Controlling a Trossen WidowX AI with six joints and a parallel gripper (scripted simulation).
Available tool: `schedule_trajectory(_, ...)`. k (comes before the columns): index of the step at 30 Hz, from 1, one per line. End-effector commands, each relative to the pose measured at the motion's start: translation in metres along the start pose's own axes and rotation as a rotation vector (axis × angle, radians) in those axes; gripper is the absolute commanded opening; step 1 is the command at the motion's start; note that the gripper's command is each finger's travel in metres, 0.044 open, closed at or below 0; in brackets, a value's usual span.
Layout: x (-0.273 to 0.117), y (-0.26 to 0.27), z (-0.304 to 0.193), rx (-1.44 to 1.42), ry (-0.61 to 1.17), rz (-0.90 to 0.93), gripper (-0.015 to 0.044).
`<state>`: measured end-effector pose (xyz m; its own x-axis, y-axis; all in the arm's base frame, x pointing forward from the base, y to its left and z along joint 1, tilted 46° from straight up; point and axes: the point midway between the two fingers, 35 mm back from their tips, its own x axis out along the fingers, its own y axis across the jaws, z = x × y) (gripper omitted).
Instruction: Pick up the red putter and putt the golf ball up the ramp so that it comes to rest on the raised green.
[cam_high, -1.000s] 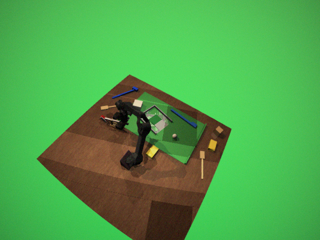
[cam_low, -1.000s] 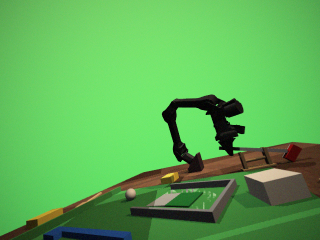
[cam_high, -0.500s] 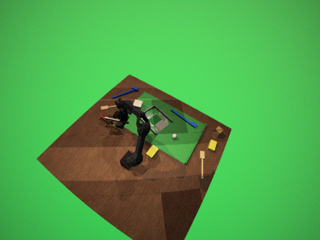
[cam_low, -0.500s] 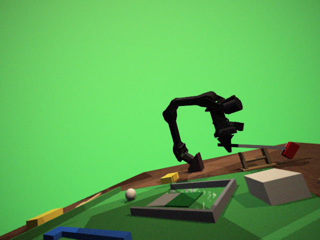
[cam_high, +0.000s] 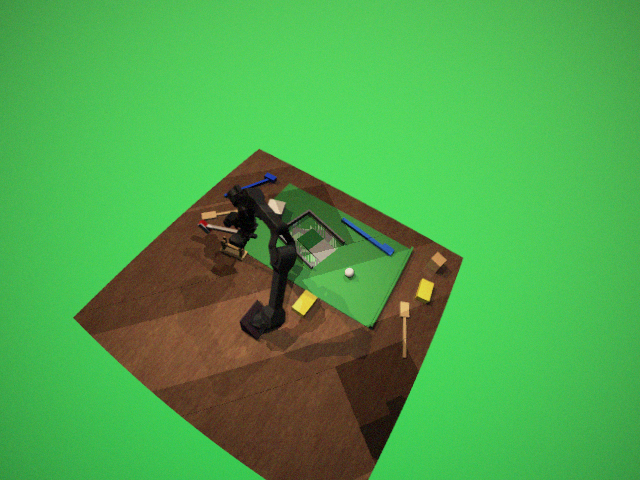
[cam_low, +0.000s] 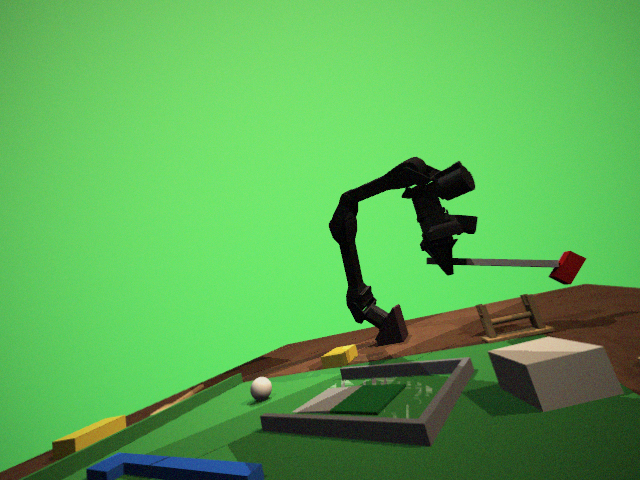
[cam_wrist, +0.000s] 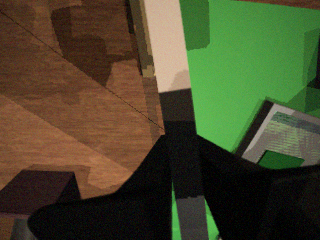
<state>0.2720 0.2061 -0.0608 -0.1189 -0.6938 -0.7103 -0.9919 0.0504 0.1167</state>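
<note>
My gripper is shut on the dark grip of the red putter. The putter hangs in the air above the wooden stand, its shaft about level and its red head pointing away from the arm. The white golf ball rests on the green mat. The grey-walled frame beyond it encloses a pale grey ramp and a dark green patch.
A white block and a blue club lie on the mat. A yellow block sits near the arm base. Another blue club, wooden mallets and a wooden cube lie around the mat.
</note>
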Motion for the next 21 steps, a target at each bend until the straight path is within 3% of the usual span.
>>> schedule_trajectory(1,-0.019,0.003,0.001,0.003,-0.009,-0.002,0.0)
schedule_trajectory(8,-0.015,-0.002,-0.011,0.036,-0.013,-0.006,0.0)
schedule_trajectory(21,-0.033,-0.018,-0.083,0.306,-0.062,-0.027,0.0)
